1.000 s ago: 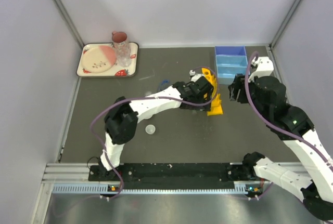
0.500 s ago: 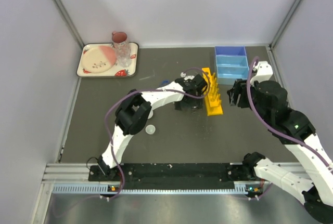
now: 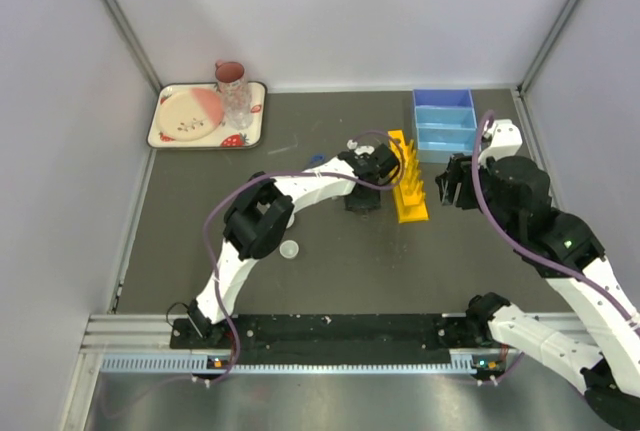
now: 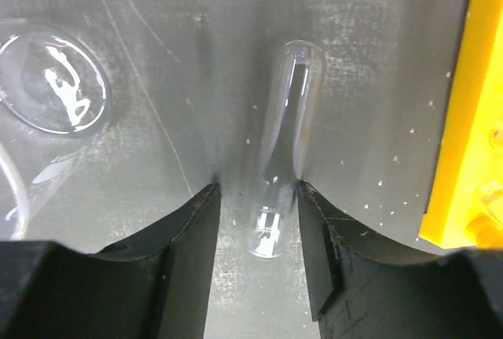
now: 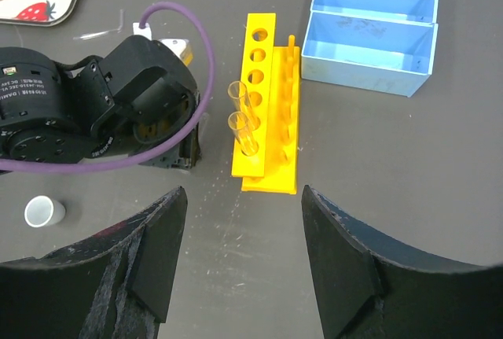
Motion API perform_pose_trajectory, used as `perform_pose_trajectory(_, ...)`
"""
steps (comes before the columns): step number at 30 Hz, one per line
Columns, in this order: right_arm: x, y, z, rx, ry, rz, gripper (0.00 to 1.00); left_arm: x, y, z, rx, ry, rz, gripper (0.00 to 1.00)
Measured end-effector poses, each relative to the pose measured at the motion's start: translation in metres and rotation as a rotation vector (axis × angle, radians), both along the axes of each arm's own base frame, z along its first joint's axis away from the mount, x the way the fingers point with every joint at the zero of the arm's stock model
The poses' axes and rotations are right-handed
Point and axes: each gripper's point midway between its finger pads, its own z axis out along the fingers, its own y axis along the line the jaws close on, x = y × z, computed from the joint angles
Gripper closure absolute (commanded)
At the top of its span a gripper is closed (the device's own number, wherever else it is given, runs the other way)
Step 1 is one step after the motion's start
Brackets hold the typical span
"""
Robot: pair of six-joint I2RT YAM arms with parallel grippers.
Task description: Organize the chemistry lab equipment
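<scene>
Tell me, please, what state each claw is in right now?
Left claw: open, straddling the glass test tube lying flat, not clamped on it.
Right claw: open, empty, high up to the right of the yellow rack.

Dark desk (image 3: 340, 286) carries a yellow holed tube rack (image 3: 408, 191), a blue divided tray (image 3: 443, 136) and, far left, a cream strawberry-patterned tray (image 3: 254, 121). A glass tube (image 4: 281, 166) lies flat beside the rack — a small white dish (image 3: 289, 249) sits nearer the front.

A thin clear glass tube (image 4: 279, 158) lies on the tabletop (image 4: 369, 79) between my left jaws. The yellow holed tube rack (image 5: 267, 180) stands at its 3 o'clock, and the blue divided tray (image 5: 365, 68) at the rack's 1 o'clock.
</scene>
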Motion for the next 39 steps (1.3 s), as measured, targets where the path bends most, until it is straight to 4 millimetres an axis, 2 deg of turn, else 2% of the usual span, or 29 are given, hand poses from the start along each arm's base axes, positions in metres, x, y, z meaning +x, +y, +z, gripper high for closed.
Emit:
perform_pose_trajectory(2,0.0,0.0,0.0,0.001,0.0,0.001,0.39,0.0,0.003,-0.001,0.008,-0.006,0.006,0.62)
perform_pose_trajectory(11,-0.001,0.002,0.0,0.008,0.003,0.008,0.39,-0.005,0.01,-0.002,0.038,-0.038,0.004,0.85)
perform_pose_trajectory(12,-0.001,0.002,0.0,0.01,0.004,0.009,0.39,-0.006,0.01,-0.002,0.042,-0.045,0.003,0.94)
perform_pose_trajectory(14,-0.001,0.003,0.0,0.016,0.005,0.013,0.39,-0.008,0.01,-0.003,0.046,-0.053,-0.003,1.0)
perform_pose_trajectory(17,-0.001,0.005,-0.001,0.019,0.009,0.019,0.39,-0.015,0.012,-0.002,0.054,-0.054,-0.017,1.0)
perform_pose_trajectory(21,0.0,0.009,-0.003,0.02,0.021,0.031,0.39,-0.032,0.016,-0.002,0.086,-0.043,-0.081,1.0)
perform_pose_trajectory(26,-0.001,0.015,-0.005,0.027,0.034,0.061,0.39,-0.074,0.018,0.008,0.117,-0.005,-0.24,1.0)
perform_pose_trajectory(30,-0.004,0.023,-0.006,0.033,0.061,0.107,0.39,-0.107,0.017,0.044,0.058,-0.013,-0.369,1.0)
perform_pose_trajectory(34,-0.011,0.036,-0.007,0.055,0.091,0.182,0.39,-0.13,0.017,0.1,-0.081,-0.081,-0.48,1.0)
perform_pose_trajectory(39,-0.031,0.058,0.005,0.127,0.112,0.329,0.39,-0.153,0.033,0.162,-0.245,-0.181,-0.587,1.0)
